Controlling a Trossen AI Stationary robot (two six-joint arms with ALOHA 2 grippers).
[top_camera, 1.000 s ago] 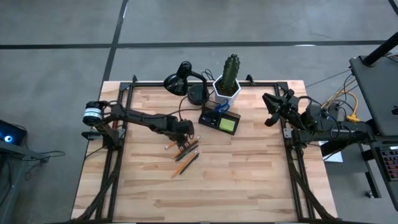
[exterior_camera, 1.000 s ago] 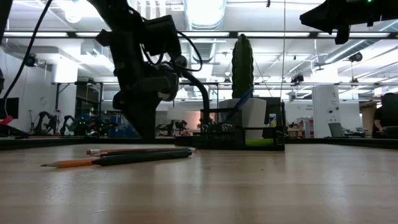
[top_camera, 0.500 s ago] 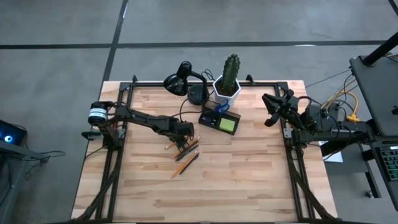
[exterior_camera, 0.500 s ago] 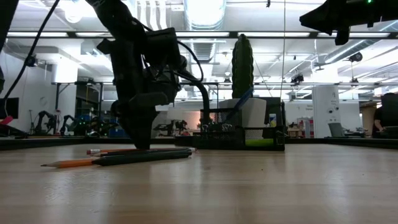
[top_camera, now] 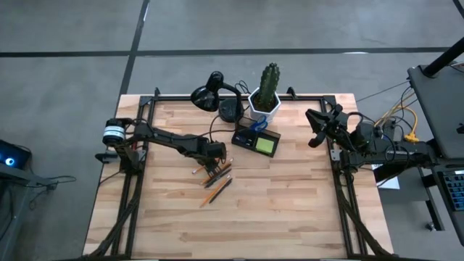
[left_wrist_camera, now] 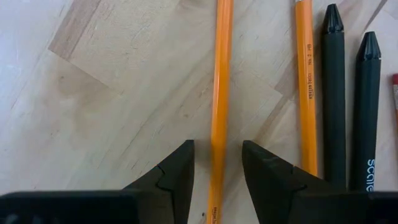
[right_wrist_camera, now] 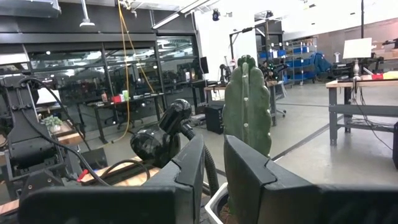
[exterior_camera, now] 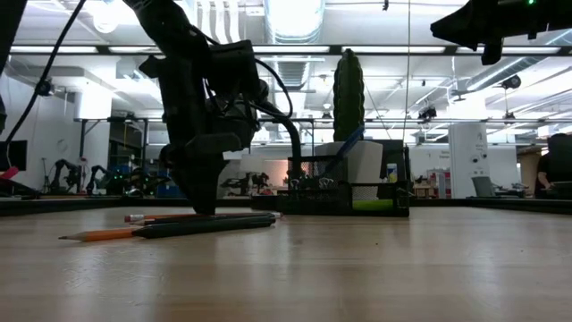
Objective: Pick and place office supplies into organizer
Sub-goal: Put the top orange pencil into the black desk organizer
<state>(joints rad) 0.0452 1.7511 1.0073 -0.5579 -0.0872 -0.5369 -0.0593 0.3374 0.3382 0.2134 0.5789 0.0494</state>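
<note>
Left gripper (left_wrist_camera: 216,180): down at the table surface, left of centre, over the loose pencils; fingers parted, one on each side of an orange pencil (left_wrist_camera: 220,93), not closed on it.
Left arm (top_camera: 170,141): reaches in from the left edge of the table toward the middle.
Pencils and pens: a small cluster lying flat on the wood (top_camera: 216,183), just near of the left gripper; the wrist view shows a second orange pencil (left_wrist_camera: 304,87) and two black pens (left_wrist_camera: 348,106) side by side, close to parallel.
Organizer (top_camera: 256,139): far-centre of the table, right of and beyond the pencil cluster, apart from it; lime-green pad (top_camera: 265,146) in its right part, blue item (top_camera: 258,125) at its far edge.
Cactus pot (top_camera: 265,101): just behind the organizer.
Desk lamp (top_camera: 216,93): far side, left of the pot.
Right gripper (right_wrist_camera: 214,168): raised off the table at the right edge, idle; fingers apart with a narrow gap, holding nothing.
</note>
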